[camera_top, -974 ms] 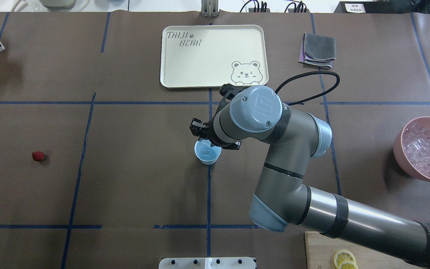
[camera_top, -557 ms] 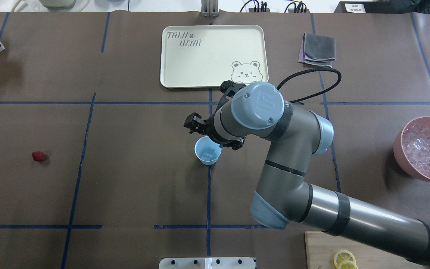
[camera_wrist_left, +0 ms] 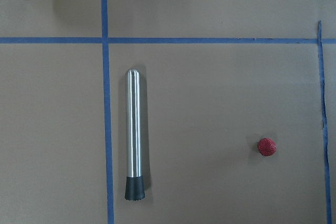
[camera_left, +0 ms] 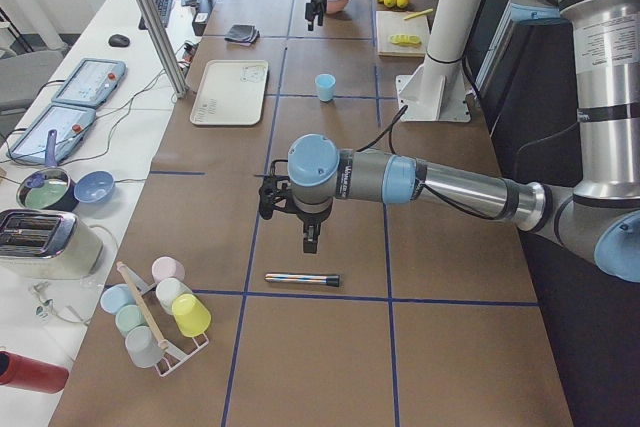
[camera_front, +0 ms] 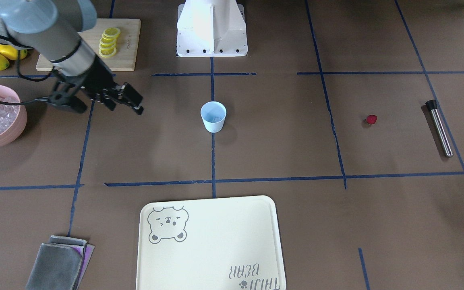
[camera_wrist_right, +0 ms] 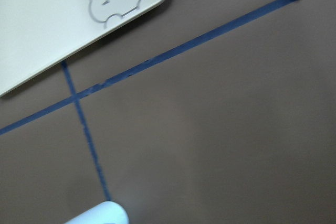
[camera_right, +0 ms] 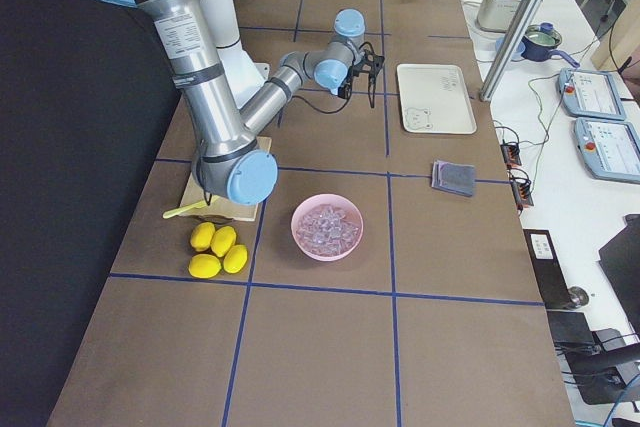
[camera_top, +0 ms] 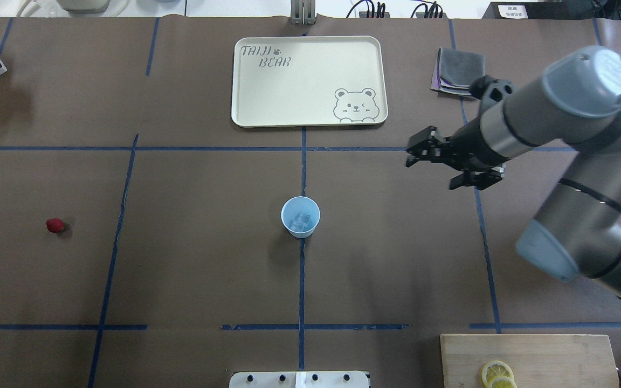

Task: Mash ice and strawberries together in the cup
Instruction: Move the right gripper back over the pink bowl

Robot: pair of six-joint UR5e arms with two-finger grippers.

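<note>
Cup (camera_top: 300, 216) well apart from right hand (camera_top: 409, 156).

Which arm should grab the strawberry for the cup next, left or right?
Likely left. The strawberry lies on the robot's left side, in the left wrist camera's view, with the left gripper above that area. The right gripper is across the table, beyond the cup.

one cup (camera_top: 300, 216), one strawberry (camera_top: 55, 225), one metal rod (camera_wrist_left: 134, 132), one tray (camera_top: 289, 86)
</note>
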